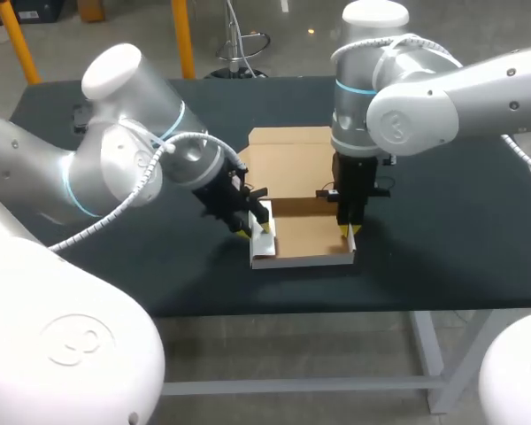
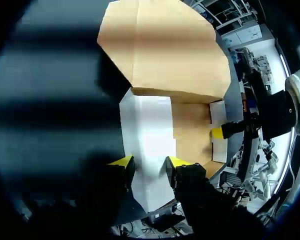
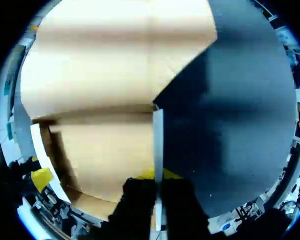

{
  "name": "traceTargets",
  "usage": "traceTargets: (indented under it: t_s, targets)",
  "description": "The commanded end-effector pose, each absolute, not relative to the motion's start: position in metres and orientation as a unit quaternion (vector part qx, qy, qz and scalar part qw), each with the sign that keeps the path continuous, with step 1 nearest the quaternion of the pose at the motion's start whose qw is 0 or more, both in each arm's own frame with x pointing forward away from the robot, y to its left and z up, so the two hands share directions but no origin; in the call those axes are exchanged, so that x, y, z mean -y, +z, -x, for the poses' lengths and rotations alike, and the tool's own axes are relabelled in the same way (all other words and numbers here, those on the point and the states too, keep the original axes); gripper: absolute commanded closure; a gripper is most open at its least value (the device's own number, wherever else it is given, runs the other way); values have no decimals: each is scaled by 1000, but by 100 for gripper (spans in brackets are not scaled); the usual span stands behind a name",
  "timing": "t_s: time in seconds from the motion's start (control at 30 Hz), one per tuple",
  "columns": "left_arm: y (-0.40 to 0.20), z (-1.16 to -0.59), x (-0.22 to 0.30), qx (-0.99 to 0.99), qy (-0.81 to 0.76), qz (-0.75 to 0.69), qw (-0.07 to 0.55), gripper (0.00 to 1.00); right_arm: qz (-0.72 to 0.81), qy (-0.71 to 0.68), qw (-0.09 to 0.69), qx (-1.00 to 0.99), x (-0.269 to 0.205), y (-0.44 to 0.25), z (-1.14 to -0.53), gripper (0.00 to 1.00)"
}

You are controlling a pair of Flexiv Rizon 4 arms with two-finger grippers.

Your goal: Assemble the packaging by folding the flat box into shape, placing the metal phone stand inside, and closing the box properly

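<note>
A half-folded box (image 1: 308,232), brown inside and white outside, lies at the table's middle with its lid flap (image 1: 288,159) flat behind it. My left gripper (image 1: 256,229) is part open around the white left wall (image 2: 147,135), one yellow tip on each side (image 2: 149,162). My right gripper (image 1: 348,232) is shut on the thin right wall (image 3: 158,135), whose white edge runs between its fingertips (image 3: 158,175). Across the brown floor (image 2: 192,130), the left wrist view shows the right gripper's yellow tip (image 2: 218,132). No phone stand is inside the box.
A small dark object (image 1: 80,116) sits at the table's far left corner. Dark tabletop (image 1: 451,230) lies bare to the right of the box and along the front edge (image 1: 336,305).
</note>
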State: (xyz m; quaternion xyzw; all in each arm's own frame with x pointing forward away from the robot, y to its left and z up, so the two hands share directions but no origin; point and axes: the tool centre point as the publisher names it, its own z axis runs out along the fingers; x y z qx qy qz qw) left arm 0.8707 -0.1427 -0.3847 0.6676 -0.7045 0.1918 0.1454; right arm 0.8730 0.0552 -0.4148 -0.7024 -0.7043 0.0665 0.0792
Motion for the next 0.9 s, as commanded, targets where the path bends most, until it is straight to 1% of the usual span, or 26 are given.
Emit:
traceTargets:
  t_s: [0.03, 0.37, 0.5, 0.77, 0.9]
  targets:
    - [-391, -874, 148, 716, 87, -692, 39, 57, 702, 68, 80, 705, -57, -415, -874, 100]
    - [-393, -876, 134, 705, 58, -707, 9, 58, 702, 68, 80, 705, -57, -415, -874, 100]
    - [-393, -876, 130, 701, 49, -712, -2, 61, 702, 68, 80, 705, -57, -415, -874, 100]
    - [-393, -876, 129, 699, 34, -714, -21, 71, 702, 68, 80, 705, -57, -415, -874, 100]
    - [-396, -876, 130, 698, 21, -715, -31, 73, 702, 68, 80, 705, -57, -415, -874, 100]
